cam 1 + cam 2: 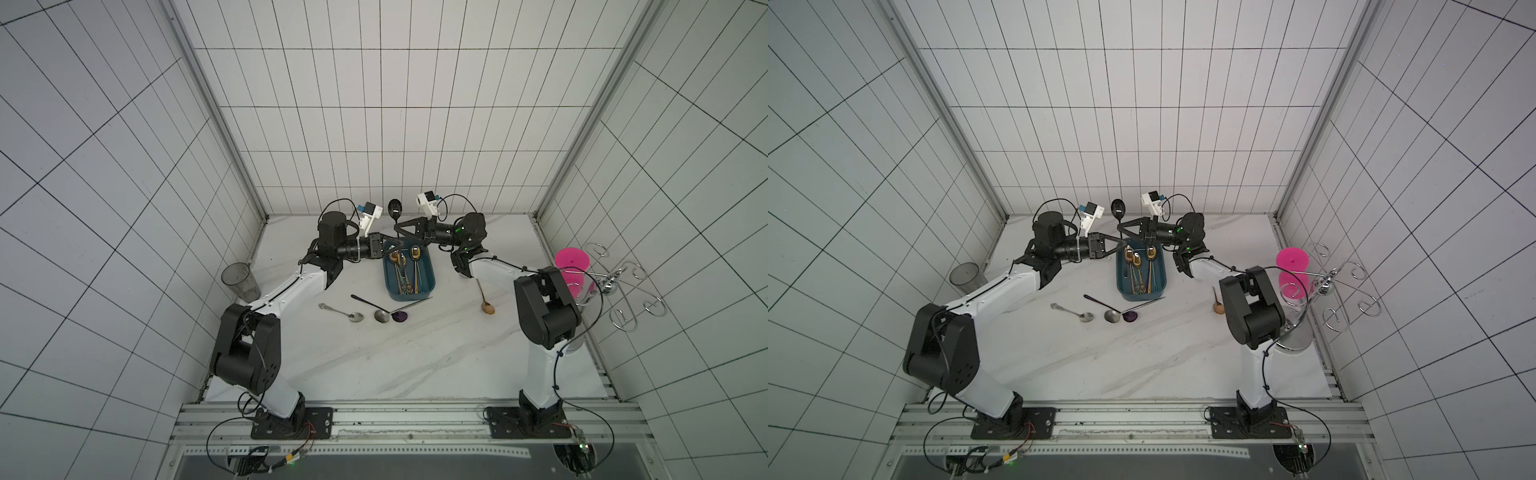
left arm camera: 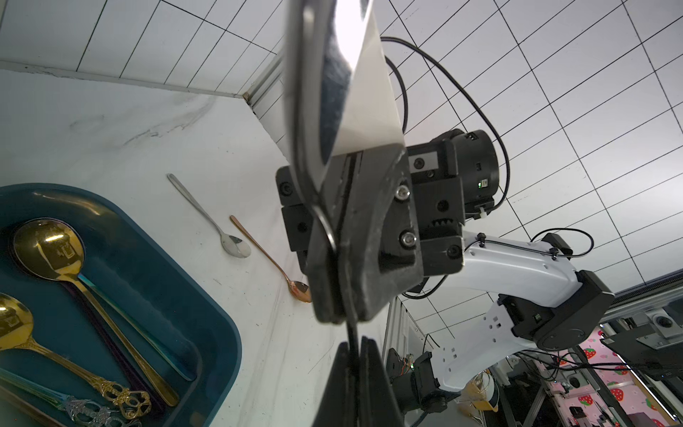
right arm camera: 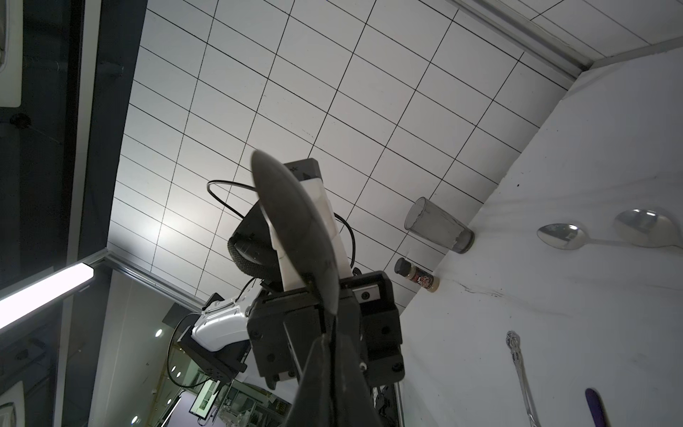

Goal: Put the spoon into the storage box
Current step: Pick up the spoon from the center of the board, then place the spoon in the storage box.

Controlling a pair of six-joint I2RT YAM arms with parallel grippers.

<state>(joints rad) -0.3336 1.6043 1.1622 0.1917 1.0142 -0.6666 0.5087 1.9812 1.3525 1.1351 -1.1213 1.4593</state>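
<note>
Upright, spoon [image 1: 394,206] sits clamped in left pincer [image 2: 353,351].

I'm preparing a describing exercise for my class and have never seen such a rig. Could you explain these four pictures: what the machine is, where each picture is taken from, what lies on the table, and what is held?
The machine is a left arm and a right arm, bolted beside a white table, each ending in a two-fingered gripper. Two pictures look down from overhead; two come from cameras on the arms' wrists. The left gripper and right gripper both pinch one black spoon, upright above the teal storage box, which holds gold spoons. Loose on the table lie an ornate silver spoon, a purple spoon, a copper spoon and others. A grey tumbler stands on the left arm's side, a pink cup on a wire rack.
</note>
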